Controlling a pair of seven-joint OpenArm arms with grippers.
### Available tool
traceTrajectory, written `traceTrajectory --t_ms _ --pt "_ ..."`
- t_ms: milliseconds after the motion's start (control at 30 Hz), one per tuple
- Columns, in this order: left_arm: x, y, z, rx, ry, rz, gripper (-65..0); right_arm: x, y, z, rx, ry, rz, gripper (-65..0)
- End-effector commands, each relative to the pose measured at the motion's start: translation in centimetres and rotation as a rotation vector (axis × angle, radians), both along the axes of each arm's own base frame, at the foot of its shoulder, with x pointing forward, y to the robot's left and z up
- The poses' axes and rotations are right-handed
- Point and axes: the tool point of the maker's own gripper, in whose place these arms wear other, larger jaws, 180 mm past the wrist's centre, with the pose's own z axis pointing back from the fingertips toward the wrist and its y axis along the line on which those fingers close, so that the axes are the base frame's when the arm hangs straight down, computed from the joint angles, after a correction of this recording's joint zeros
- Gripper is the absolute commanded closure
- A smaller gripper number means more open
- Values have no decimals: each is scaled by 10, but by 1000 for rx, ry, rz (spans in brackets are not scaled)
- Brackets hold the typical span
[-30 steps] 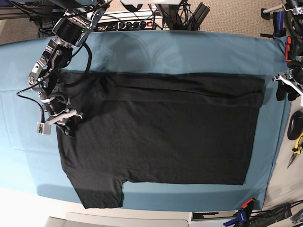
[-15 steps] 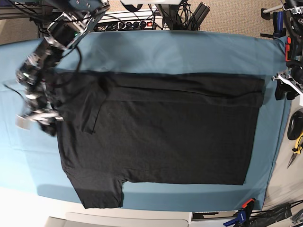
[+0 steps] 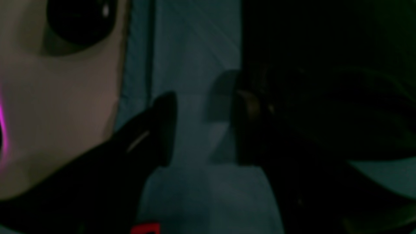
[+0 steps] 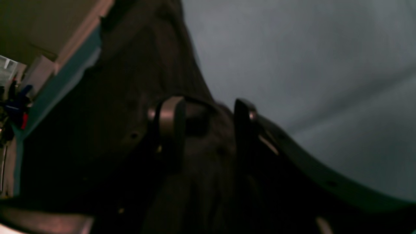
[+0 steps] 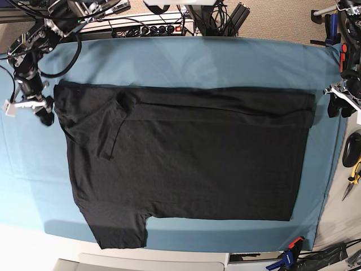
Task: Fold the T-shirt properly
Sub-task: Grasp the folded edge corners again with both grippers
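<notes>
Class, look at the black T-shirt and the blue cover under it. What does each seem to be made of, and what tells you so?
T-shirt: soft knit cloth, probably cotton, with a matte finish. It lies limp, holds a long fold across its top and reflects no light.
Blue cover: thin woven or felt-like fabric, also matte. It lies flat on the table and shows faint creases. The exact fibre of either cannot be told.

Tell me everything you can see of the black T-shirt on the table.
The black T-shirt looks like plain soft cotton and lies flat on the teal cloth. Its far long edge is folded over as a strip. One short sleeve juts toward the near edge; the other is folded in at the collar end. No print shows. The right claw sits at its corner, jaws apart.
</notes>
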Motion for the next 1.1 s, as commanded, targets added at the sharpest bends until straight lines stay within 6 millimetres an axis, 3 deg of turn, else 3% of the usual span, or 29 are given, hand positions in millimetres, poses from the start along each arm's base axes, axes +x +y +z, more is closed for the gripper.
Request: traceTrajectory --t_ms 0,133,333,433,633,800,867,1000,1067 --pt "7 5 15 21 -43 -7 -296 0 -6 12 -20 -32 -3 -271" --pt "7 5 15 21 -44 -7 -296 -19 -8 -3 -28 17 -12 -339" --pt "7 5 15 21 -46 -7 -296 -36 -7 -14 -22 58 -11 -339" --pt "8 5 16 18 -50 -7 -296 -32 2 -17 -14 62 21 -339" --pt "6 5 14 19 -39 -5 -296 -17 41 -31 15 75 110 -339" --pt "2 11 9 8 2 40 -296 -13 45 -31 8 72 125 -335" --pt "1 6 7 -35 14 44 -296 -15 42 -33 -11 92 123 -277" --pt "-4 -3 2 -107 52 33 -296 -16 41 -34 -30 102 136 -32" --pt "-9 -6 -6 -147 88 35 -296 -16 43 -34 -36 97 149 0"
